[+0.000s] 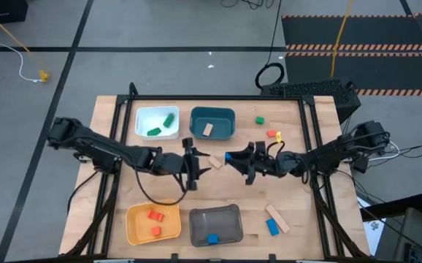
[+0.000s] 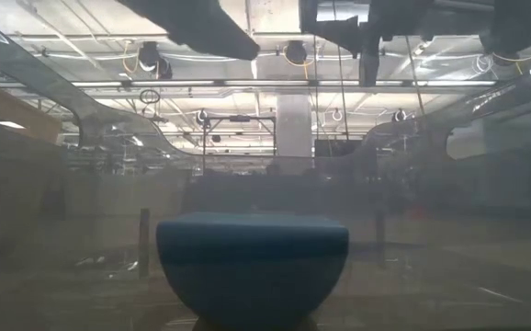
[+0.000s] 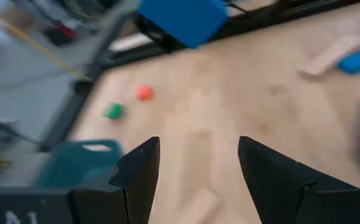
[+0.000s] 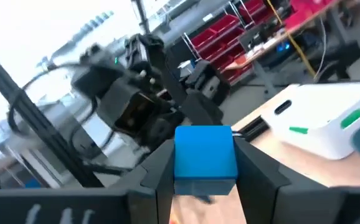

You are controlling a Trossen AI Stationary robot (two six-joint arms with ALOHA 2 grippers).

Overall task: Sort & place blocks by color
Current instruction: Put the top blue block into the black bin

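Both arms reach inward over the tabletop's middle. The right gripper [image 4: 205, 163] is clamped on a blue block [image 1: 228, 156], held above the wood, its flat face square to the fingers. The left gripper [image 3: 195, 163] hovers opposite, fingers apart.

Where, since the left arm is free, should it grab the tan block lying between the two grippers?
Take the tan block across its narrow width, mid-length, from straight above: it lies flat with both long sides seemingly free. The left gripper is open.
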